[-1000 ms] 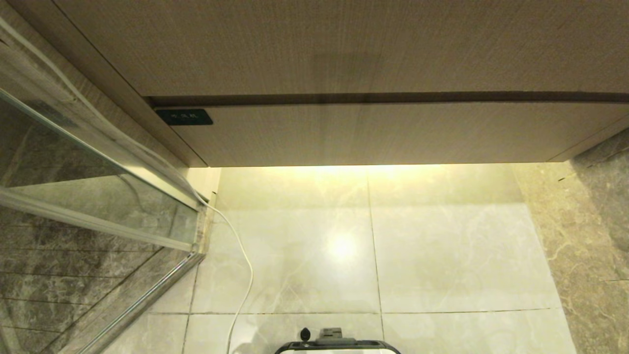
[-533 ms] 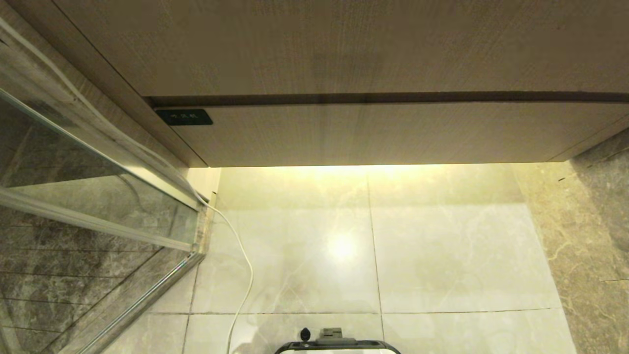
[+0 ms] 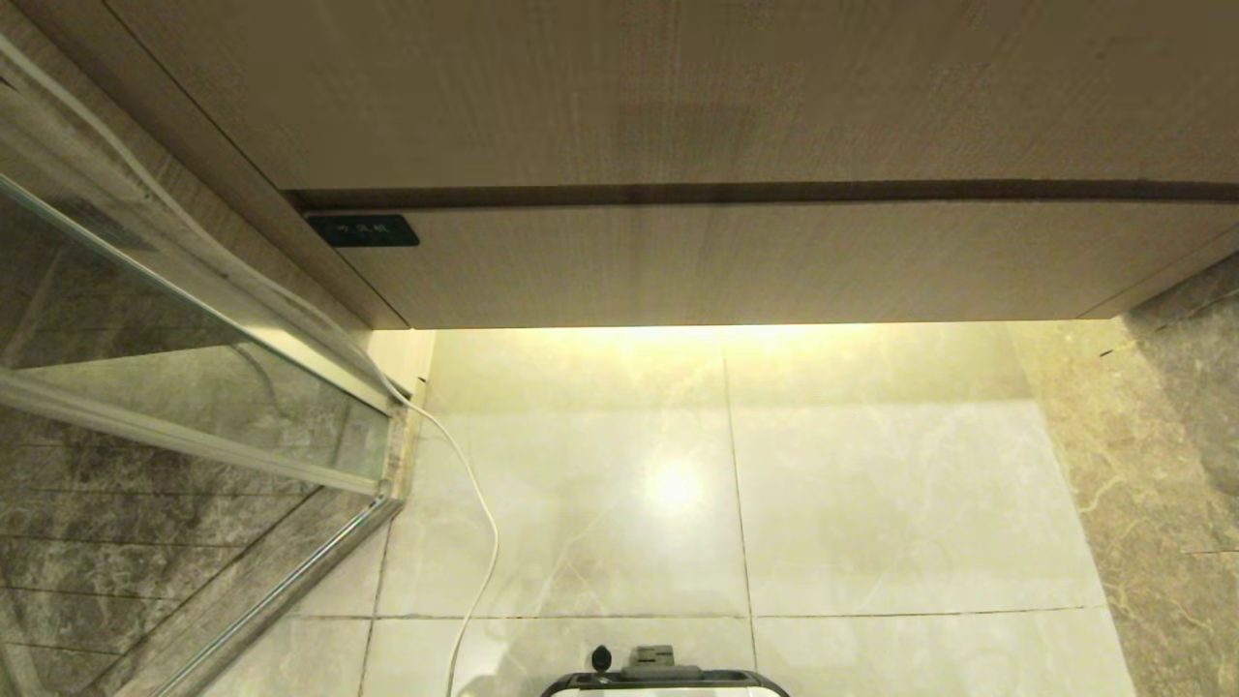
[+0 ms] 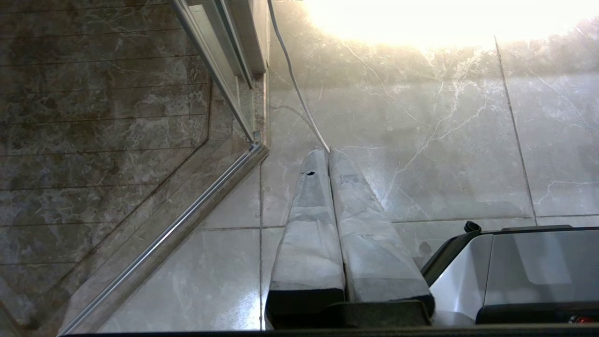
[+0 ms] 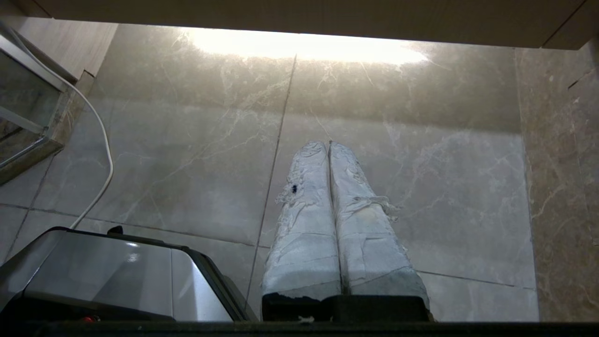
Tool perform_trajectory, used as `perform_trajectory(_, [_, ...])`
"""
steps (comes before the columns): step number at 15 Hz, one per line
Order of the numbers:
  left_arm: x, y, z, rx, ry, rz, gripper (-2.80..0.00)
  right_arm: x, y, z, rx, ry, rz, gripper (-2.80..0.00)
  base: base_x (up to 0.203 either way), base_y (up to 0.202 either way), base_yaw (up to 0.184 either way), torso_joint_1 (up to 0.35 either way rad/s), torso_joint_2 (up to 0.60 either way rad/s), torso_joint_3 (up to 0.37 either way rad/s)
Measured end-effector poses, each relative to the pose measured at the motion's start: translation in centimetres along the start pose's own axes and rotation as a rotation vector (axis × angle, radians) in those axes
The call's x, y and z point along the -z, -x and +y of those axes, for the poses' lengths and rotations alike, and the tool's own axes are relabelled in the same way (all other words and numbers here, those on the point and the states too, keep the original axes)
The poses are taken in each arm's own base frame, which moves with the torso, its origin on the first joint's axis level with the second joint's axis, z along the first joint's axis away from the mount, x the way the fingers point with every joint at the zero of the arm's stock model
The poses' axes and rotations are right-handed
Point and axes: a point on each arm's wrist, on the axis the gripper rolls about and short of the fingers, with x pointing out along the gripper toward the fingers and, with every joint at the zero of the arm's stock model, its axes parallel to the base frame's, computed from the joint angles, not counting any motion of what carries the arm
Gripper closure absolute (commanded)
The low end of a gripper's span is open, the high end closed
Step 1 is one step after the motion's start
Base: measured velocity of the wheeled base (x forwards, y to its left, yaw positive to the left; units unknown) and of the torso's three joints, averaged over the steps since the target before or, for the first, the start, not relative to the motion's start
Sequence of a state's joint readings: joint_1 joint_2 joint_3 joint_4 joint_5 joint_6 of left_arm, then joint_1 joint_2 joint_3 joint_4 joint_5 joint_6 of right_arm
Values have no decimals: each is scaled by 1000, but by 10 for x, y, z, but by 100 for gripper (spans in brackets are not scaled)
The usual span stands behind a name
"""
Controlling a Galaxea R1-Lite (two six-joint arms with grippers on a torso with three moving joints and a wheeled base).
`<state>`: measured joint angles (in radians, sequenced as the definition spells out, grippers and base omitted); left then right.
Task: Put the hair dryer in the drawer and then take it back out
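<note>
The drawer (image 3: pixel 736 266) is a wide, shallow wood-grain front with a small dark label plate (image 3: pixel 363 230) at its left end; it sits flush under a taller wood panel (image 3: pixel 629 87). The hair dryer is out of view. My left gripper (image 4: pixel 327 150) hangs low over the floor tiles beside the base, shut with nothing between its taped fingers. In the right wrist view my right gripper (image 5: pixel 329 142) is also shut and empty, pointing toward the lit gap under the cabinet. Neither gripper shows in the head view.
A glass shower door with a metal frame (image 3: pixel 194 387) stands at the left. A white cable (image 3: pixel 479 503) runs across the marble floor (image 3: pixel 871 503) to my base (image 3: pixel 663 682). A dark stone wall (image 3: pixel 1181 436) closes the right side.
</note>
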<state>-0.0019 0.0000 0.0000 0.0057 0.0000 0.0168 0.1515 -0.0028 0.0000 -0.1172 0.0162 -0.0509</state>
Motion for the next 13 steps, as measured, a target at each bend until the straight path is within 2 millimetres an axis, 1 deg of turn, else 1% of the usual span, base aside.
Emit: perform_trajectory(13, [0, 0, 0, 0, 0, 0, 0, 0, 0, 0, 4, -25, 1, 0, 0, 0, 0, 0, 0, 0])
